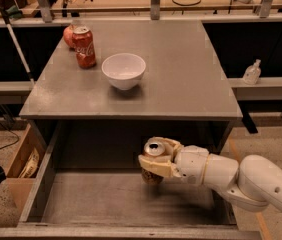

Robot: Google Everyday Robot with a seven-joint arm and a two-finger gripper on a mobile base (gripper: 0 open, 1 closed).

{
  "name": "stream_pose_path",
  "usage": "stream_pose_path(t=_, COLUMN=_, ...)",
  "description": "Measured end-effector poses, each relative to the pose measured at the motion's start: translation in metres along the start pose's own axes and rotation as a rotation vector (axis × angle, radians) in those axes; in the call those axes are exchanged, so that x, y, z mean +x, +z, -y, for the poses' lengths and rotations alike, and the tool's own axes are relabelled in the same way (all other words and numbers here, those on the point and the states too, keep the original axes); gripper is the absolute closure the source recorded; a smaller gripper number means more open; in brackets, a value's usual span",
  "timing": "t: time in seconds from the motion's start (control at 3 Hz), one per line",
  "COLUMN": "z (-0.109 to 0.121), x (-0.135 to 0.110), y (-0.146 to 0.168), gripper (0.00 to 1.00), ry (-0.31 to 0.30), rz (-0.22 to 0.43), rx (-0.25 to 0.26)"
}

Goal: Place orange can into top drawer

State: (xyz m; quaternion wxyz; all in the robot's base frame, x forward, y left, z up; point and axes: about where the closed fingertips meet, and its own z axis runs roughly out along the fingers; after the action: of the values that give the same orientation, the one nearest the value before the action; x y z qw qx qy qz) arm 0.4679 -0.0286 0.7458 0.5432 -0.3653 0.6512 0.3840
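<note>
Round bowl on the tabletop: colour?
White bowl, camera view; gripper holds slim orange can above grey metal drawer.

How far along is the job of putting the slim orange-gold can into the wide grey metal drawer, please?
Done: the wide grey metal drawer is pulled open, and the slim orange-gold can is picked up. In hand: the gripper, shut on the can, holds it upright over the drawer's right-centre, seemingly just above the floor. Left: lower it, release, and withdraw.

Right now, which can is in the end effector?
The orange can, gripped by the end effector above the open top drawer; the red Coca-Cola can stands on the tabletop.
</note>
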Motion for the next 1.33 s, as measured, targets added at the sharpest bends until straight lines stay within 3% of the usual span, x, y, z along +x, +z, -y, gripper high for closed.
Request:
stream_pose_path(t=0.67, z=0.014, x=0.013, y=0.011, gripper=1.00, ry=-0.101, rz=0.132, rx=-0.091)
stream_pose_path(t=1.0, z=0.016, x=0.013, y=0.008, gripper=1.00, ry=-0.175, rz=0.133, rx=-0.122)
stream_pose_path(t=1.33, z=0.015, x=0.008, y=0.002, gripper=1.00, ry=-0.301, rz=0.063, rx=-0.116)
